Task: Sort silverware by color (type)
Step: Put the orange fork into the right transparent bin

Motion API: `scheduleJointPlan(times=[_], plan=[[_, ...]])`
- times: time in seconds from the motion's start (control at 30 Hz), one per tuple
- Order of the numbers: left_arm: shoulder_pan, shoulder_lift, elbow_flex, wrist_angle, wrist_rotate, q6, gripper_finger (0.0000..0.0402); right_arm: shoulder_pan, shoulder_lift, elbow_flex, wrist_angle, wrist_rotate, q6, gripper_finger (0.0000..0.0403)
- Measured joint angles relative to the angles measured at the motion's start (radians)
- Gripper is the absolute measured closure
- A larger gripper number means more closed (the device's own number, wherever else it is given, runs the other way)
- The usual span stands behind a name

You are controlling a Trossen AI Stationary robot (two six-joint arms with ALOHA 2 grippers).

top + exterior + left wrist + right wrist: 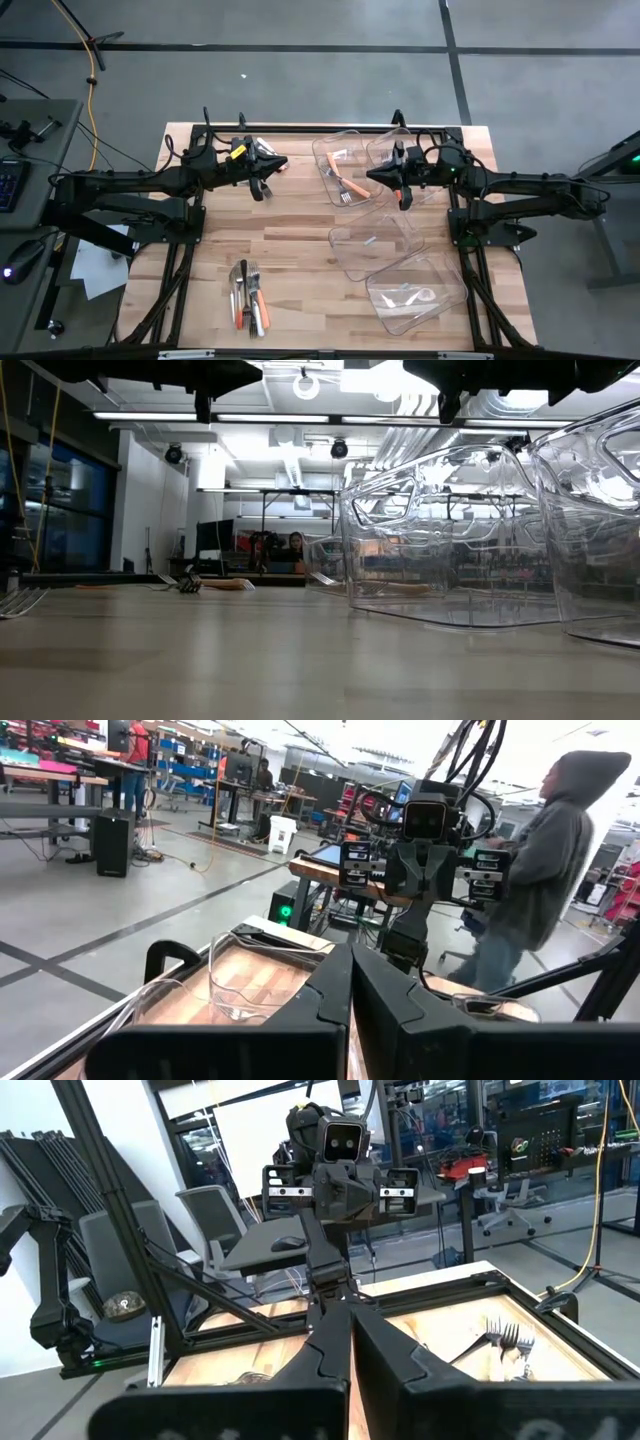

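Note:
A pile of silverware with orange, white and metal handles lies on the wooden table near its front left; it also shows in the low view and the right wrist view. An orange-handled fork lies in a clear bin at the far right. My left gripper hangs above the far left of the table, shut and holding nothing. My right gripper faces it from the right above that bin, also shut and holding nothing.
Three more clear bins stand on the table's right half: one at the far right, one in the middle with a small pale piece, one near the front with a pale spoon. A person stands beyond the table.

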Motion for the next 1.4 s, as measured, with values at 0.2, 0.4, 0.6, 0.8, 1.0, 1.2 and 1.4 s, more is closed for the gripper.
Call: scheduleJointPlan(times=[0.2, 0.4, 0.6, 0.8, 1.0, 1.2, 1.4], plan=[[0.0, 0.0, 0.0, 0.0, 0.0, 0.0, 0.0401, 0.0, 0.0, 0.0, 0.0, 0.0, 0.0, 0.0402], [0.0, 0.0, 0.0, 0.0, 0.0, 0.0, 0.0401, 0.0, 0.0, 0.0, 0.0, 0.0, 0.0, 0.0403], [0.0, 0.0, 0.0, 0.0, 0.0, 0.0, 0.0401, 0.0, 0.0, 0.0, 0.0, 0.0, 0.0, 0.0403], [0.0, 0.0, 0.0, -0.001, 0.0, 0.0, 0.0401, 0.0, 0.0, 0.0, 0.0, 0.0, 0.0, 0.0403], [0.0, 0.0, 0.0, -0.001, 0.0, 0.0, 0.0401, 0.0, 0.0, 0.0, 0.0, 0.0, 0.0, 0.0403], [0.0, 0.0, 0.0, -0.001, 0.0, 0.0, 0.0401, 0.0, 0.0, 0.0, 0.0, 0.0, 0.0, 0.0403], [0.0, 0.0, 0.0, -0.001, -0.013, 0.007, 0.0394, 0.0, 0.0, 0.0, 0.0, 0.0, 0.0, 0.0403]])
